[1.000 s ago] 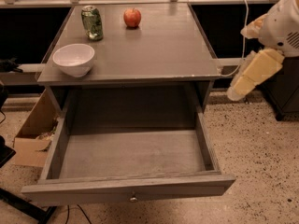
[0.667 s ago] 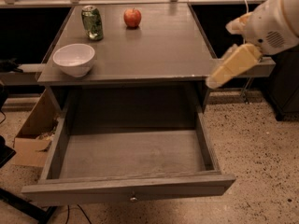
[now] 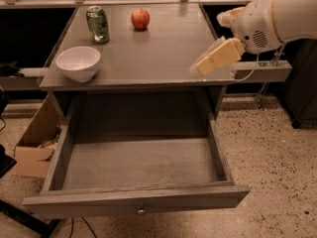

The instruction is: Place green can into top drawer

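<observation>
The green can (image 3: pixel 97 24) stands upright near the back left of the grey table top (image 3: pixel 158 48). The top drawer (image 3: pixel 133 202) is pulled fully open below the table, with a small round knob at the centre of its front panel, and nothing lies inside it. My gripper (image 3: pixel 205 66) hangs over the right edge of the table top at the end of the white arm (image 3: pixel 277 16), far to the right of the can and holding nothing that I can see.
A red apple (image 3: pixel 140 19) sits at the back of the table, right of the can. A white bowl (image 3: pixel 78 63) stands at the front left corner. A cardboard box (image 3: pixel 34 143) lies on the floor left of the drawer.
The arm and gripper have moved left, from beside the table's right side to over its right edge. The can, apple, bowl and drawer have not moved.
</observation>
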